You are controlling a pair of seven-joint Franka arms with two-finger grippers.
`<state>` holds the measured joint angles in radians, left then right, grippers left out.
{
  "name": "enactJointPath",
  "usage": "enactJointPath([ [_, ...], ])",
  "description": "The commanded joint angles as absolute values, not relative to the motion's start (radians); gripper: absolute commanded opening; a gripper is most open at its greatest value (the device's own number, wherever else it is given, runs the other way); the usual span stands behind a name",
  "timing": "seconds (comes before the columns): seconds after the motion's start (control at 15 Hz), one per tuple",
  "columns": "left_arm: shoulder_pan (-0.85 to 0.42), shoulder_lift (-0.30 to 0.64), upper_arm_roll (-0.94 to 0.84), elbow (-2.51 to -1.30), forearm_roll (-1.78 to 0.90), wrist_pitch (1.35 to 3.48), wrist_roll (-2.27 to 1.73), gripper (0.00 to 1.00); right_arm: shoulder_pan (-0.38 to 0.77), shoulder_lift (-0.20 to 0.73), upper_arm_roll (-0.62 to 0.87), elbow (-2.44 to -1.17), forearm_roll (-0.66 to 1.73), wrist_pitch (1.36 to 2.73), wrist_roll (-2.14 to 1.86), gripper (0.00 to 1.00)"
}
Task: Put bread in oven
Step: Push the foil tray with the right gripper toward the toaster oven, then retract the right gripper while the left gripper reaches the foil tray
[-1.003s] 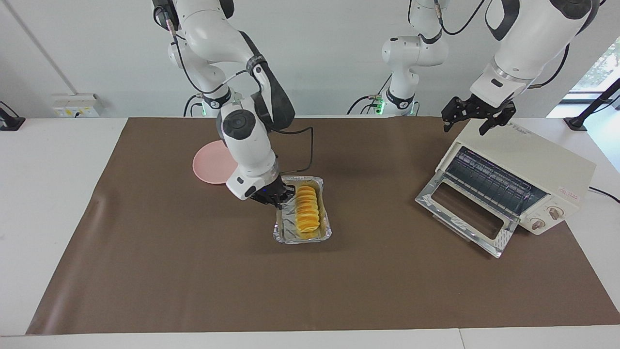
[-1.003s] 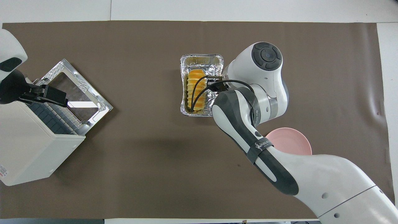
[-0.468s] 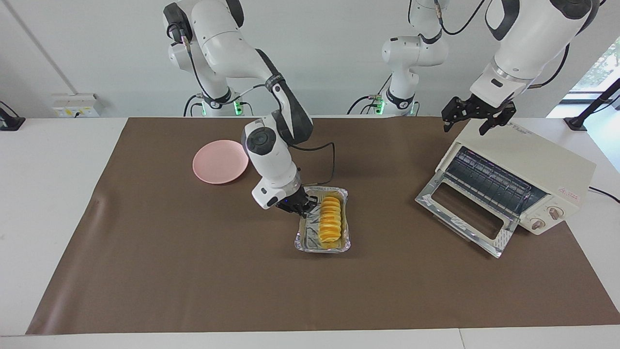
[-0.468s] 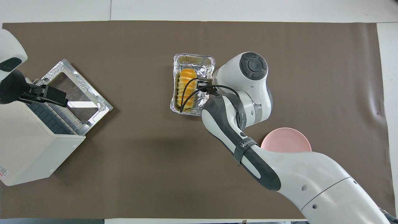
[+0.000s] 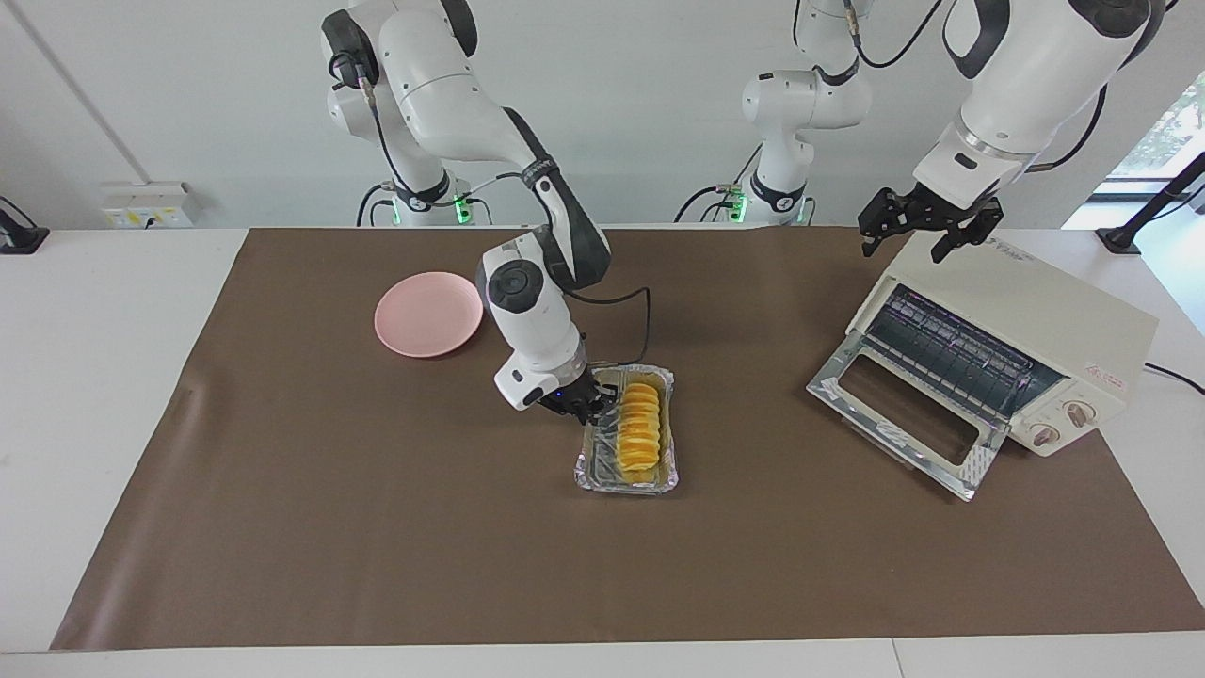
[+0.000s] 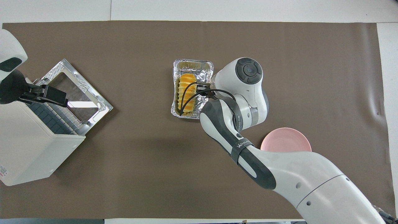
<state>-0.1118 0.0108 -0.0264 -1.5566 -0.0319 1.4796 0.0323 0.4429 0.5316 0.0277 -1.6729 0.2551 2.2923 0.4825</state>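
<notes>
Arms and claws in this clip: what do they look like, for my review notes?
Both arms are glossy white with dark grey joint sections. The right arm carries a grey band with white lettering, a round dark cap at its wrist, and a black cable looping to its black right claw. The left claw is black too, under a silver wrist ring.

Facing view: high camera across the table (image 5: 113, 452), looking toward the robots and down; arm bases and wall at top.
Overhead view: camera high above the robots' end, looking forward and steeply down; arms enter from the left and bottom edges.
Range: both set well back; each covers nearly the whole brown mat (image 6: 124, 174).
Relation: views are half a turn apart.
Shared area: mat, oven (image 5: 1026, 348) (image 6: 34, 146), foil tray (image 5: 586, 476) (image 6: 192, 64), pink plate (image 5: 428, 314) (image 6: 286, 140).
</notes>
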Motion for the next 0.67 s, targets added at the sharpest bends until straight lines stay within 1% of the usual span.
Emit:
enactJointPath([
  [0.0, -0.103, -0.008, -0.032, -1.572, -0.018, 1.489, 0.038, 1.00, 0.416, 0.489, 0.014, -1.573, 0.180, 2.098, 0.486, 0.96],
  [0.07, -0.103, -0.008, -0.032, -1.572, -0.018, 1.483, 0.040, 1.00, 0.393, 0.468, 0.009, -1.542, 0.157, 2.042, 0.479, 1.00],
  [0.13, -0.103, -0.008, -0.032, -1.572, -0.018, 1.479, 0.040, 1.00, 0.364, 0.444, 0.009, -1.519, 0.153, 1.998, 0.466, 1.00],
  [0.27, -0.103, -0.008, -0.032, -1.572, -0.018, 1.483, 0.040, 1.00, 0.321, 0.379, 0.006, -1.519, 0.150, 1.951, 0.443, 1.00],
  [0.4, -0.103, -0.008, -0.034, -1.572, -0.018, 1.482, 0.037, 1.00, 0.255, 0.301, 0.005, -1.520, 0.109, 1.867, 0.417, 1.00],
  [0.6, -0.114, -0.014, -0.040, -1.572, -0.018, 1.479, 0.038, 1.00, 0.155, 0.189, 0.003, -1.529, 0.083, 1.743, 0.263, 1.00],
])
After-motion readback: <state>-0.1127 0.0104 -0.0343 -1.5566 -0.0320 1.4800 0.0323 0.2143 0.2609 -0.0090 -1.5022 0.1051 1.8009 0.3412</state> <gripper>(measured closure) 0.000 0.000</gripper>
